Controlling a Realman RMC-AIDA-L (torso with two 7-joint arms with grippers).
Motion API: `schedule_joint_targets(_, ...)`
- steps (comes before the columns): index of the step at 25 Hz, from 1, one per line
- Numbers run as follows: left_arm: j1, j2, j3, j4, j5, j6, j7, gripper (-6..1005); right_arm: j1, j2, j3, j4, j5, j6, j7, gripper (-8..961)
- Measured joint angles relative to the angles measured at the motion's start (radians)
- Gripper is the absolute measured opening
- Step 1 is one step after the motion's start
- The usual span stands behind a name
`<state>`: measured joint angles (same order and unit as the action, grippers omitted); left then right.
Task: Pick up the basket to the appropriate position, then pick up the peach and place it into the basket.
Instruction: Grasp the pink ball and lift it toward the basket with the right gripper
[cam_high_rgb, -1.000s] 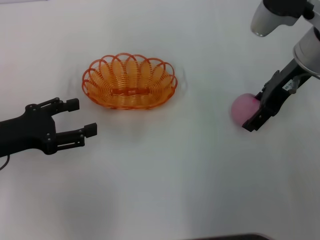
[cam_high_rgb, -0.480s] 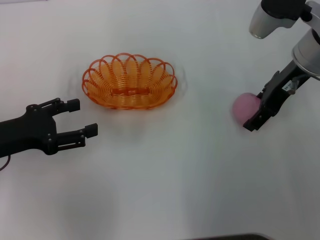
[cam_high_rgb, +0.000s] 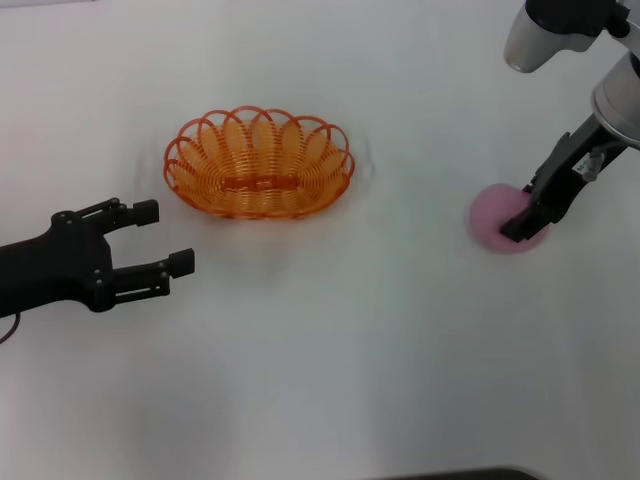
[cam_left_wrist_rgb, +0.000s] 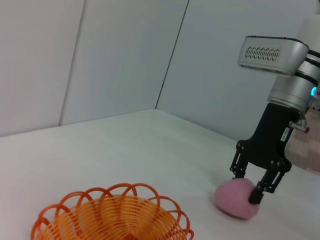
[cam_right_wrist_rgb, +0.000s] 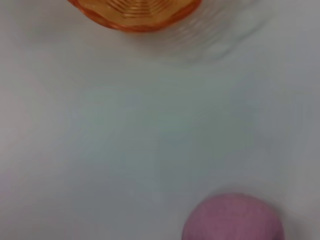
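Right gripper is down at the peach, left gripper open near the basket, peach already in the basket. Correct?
Not quite. The peach is not in the basket; the head view shows it on the table, well apart from it, under the right gripper. The left gripper is open near the basket.

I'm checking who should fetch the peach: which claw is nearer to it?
The right claw: it is down over the peach, fingers straddling it. The left claw sits open beyond the basket.
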<state>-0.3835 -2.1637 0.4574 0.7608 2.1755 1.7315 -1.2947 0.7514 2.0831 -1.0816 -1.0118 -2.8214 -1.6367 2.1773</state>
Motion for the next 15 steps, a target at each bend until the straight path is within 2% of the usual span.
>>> schedule_joint_targets(8, 0.002, -0.001, 0.000, -0.001, 0.001, 0.000, -0.002, 863, 0.000, -0.001, 0.002, -0.001, -0.003, 0.007, 0.001, 504)
schedule_joint_targets(13, 0.002, -0.001, 0.000, -0.002, 0.001, 0.001, -0.003, 863, -0.002, -0.002, 0.003, -0.001, -0.005, 0.009, 0.001, 303)
schedule_joint_targets(15, 0.002, -0.001, 0.000, -0.002, 0.001, 0.001, -0.003, 863, -0.002, -0.002, 0.003, -0.001, -0.006, 0.009, 0.001, 262)
